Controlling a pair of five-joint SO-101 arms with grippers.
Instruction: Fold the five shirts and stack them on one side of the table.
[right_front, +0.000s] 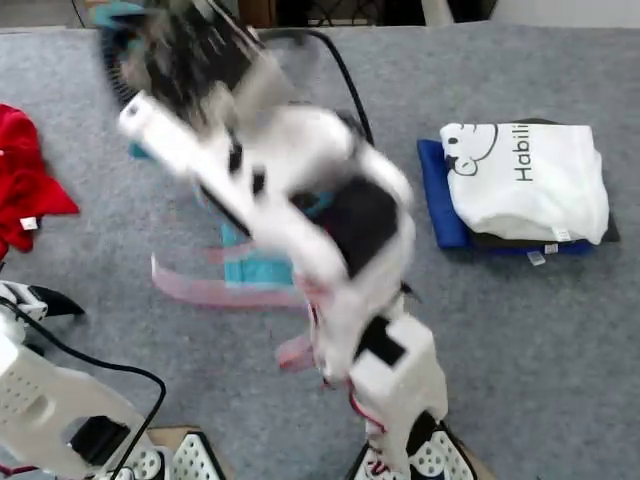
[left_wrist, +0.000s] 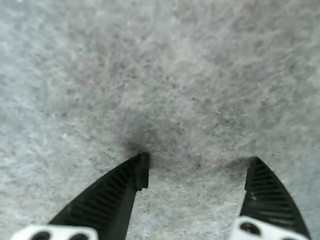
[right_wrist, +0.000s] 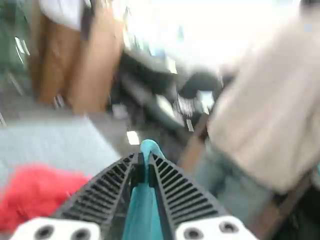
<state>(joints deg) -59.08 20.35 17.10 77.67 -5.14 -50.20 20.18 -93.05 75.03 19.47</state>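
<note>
right hand (right_wrist: 145, 157): clamped on teal shirt (right_wrist: 141, 205), raised
left hand (left_wrist: 198, 160): open, just above counter (right_front: 520, 340)
folded stack (right_front: 440, 205): white shirt (right_front: 530, 180) on top
red shirt (right_front: 25, 180): crumpled, opposite counter edge

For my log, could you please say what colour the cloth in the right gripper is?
It is teal shirt fabric, clearest in the right wrist view.

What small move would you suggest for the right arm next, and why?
Probably lower the right claw toward the table and lay the teal shirt flat: the claw is shut on it, raised well above the table, and the cloth hangs unfolded.
</note>
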